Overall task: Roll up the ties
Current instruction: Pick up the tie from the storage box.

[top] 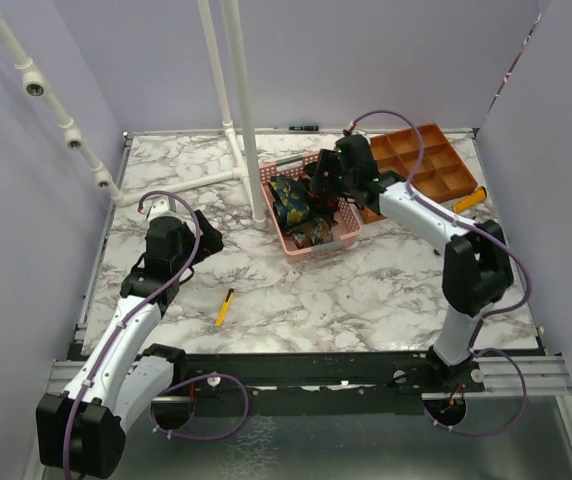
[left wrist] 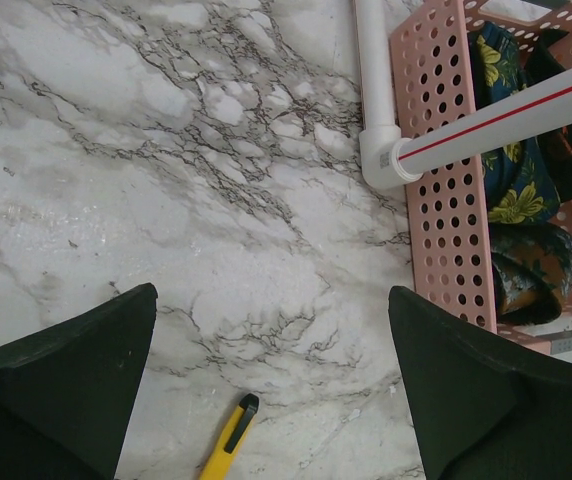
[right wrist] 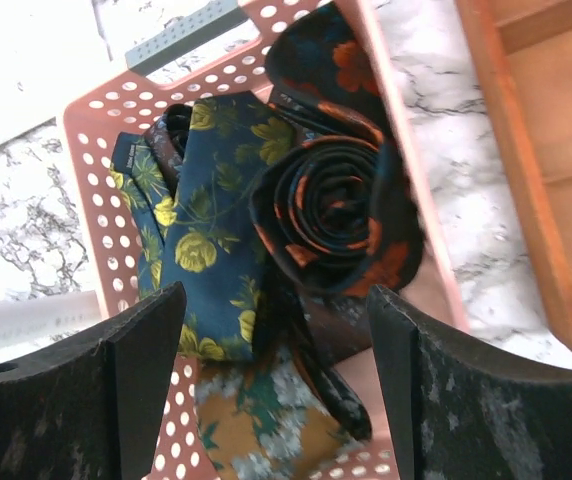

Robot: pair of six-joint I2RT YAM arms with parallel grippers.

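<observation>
Several ties lie bunched in a pink perforated basket point(top: 326, 243). In the right wrist view a dark tie with orange flowers point(right wrist: 336, 215) is rolled into a coil, its dark tail trailing down between my fingers. Beside it lies a navy tie with yellow roses point(right wrist: 211, 220), and below that an ochre tie with green and grey flowers point(right wrist: 266, 425). My right gripper point(right wrist: 276, 340) hovers over the basket point(right wrist: 96, 170), jaws apart, touching nothing. My left gripper point(left wrist: 271, 340) hangs open above bare marble, left of the basket point(left wrist: 446, 200). From above, the navy tie point(top: 288, 200) shows beside the right gripper point(top: 318, 188).
A yellow utility knife point(top: 224, 307) lies on the marble near the left gripper point(top: 209, 232). An orange compartment tray point(top: 426, 165) stands behind the right arm, an orange-handled screwdriver point(top: 469, 200) beside it. White pipe posts point(top: 246, 110) rise just left of the basket.
</observation>
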